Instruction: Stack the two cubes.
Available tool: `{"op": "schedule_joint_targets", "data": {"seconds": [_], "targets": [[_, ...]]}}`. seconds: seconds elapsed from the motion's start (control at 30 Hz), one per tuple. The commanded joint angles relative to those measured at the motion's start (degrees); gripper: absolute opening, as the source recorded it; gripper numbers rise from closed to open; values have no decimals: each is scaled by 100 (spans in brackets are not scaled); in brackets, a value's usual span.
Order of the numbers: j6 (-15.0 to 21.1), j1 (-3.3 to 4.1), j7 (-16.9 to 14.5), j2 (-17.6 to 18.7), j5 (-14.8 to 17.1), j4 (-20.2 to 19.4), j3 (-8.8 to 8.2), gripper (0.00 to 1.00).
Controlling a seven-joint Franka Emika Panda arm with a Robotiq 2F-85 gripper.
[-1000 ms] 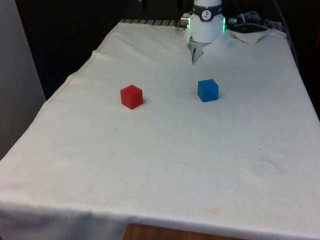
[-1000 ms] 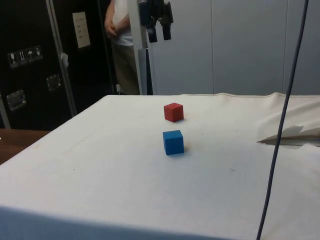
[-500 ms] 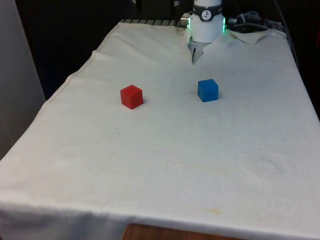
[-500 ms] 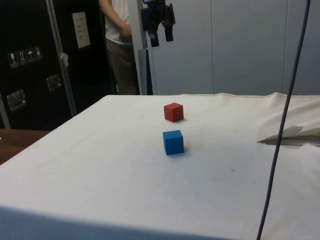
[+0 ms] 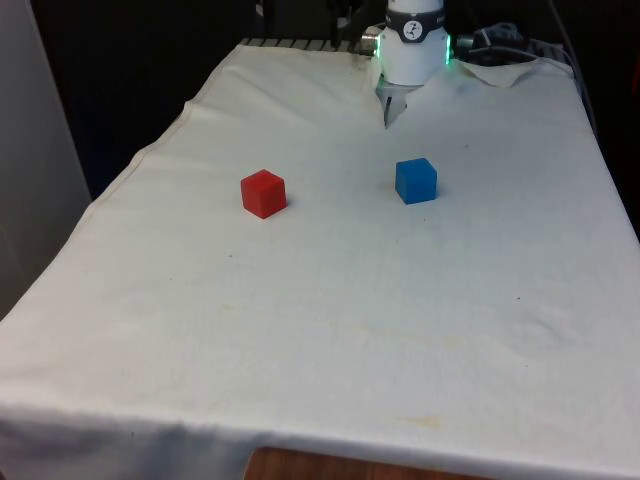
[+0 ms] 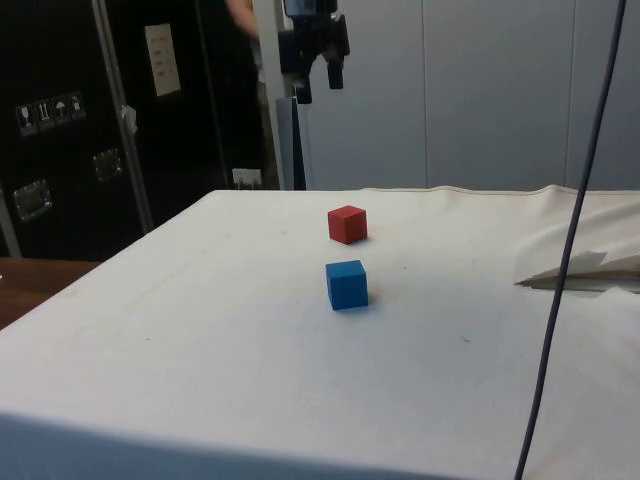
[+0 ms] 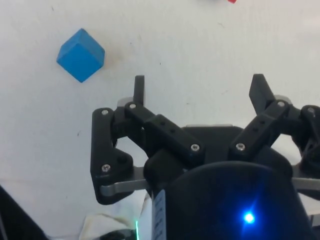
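Note:
The red cube (image 5: 263, 192) sits on the white cloth towards the front view's left. The blue cube (image 5: 415, 180) sits apart from it towards the front view's right, closer to the robot base. In the side view the blue cube (image 6: 346, 284) lies nearer than the red cube (image 6: 347, 223). My gripper (image 6: 320, 88) hangs high above the table beyond the red cube, open and holding nothing. In the wrist view the gripper (image 7: 199, 85) has its fingers spread wide over bare cloth, the blue cube (image 7: 80, 55) lies off to one side, and a sliver of the red cube (image 7: 231, 1) shows at the edge.
The robot base (image 5: 413, 45) stands at the table's far end by a raised fold of cloth (image 6: 582, 268). A dark cable (image 6: 568, 240) hangs in front of the side camera. Part of a person (image 6: 243, 14) shows behind the table.
My gripper has come down a little in the side view, still open. The person behind the table has moved away, mostly out of the picture. The cubes have not moved.

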Motion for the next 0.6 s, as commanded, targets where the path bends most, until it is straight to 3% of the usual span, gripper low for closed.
{"op": "schedule_joint_targets", "data": {"seconds": [0.0,0.07,0.27,0.33,0.57], "targets": [[132,0,103,6,-46,-46,6,100],[103,0,69,17,0,-46,6,100],[584,6,378,80,34,-269,17,100],[527,0,350,74,17,-264,17,100],[1014,0,567,195,160,-458,17,100]]}}
